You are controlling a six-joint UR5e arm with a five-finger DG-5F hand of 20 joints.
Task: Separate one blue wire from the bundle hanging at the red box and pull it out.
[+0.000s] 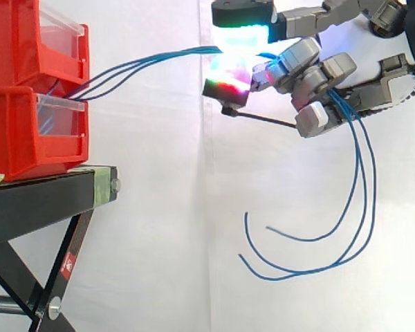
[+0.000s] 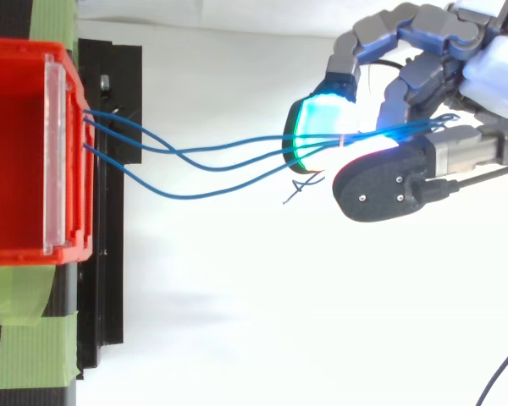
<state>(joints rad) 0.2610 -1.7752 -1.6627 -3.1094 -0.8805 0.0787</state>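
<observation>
Stacked red plastic bins (image 1: 34, 90) with clear front panels sit at the left on a black metal stand (image 1: 41, 197), with strips of green tape (image 2: 21, 347) on its top. Several thin blue wires (image 1: 187, 51) leave the bins' front and stretch rightward, rising slightly, to the robot hand (image 1: 325, 72), which is well apart from the bins. Its glowing fingers are curled around the bunch, clamped on more than one wire. The wires' loose ends hang below the hand in long curves.
</observation>
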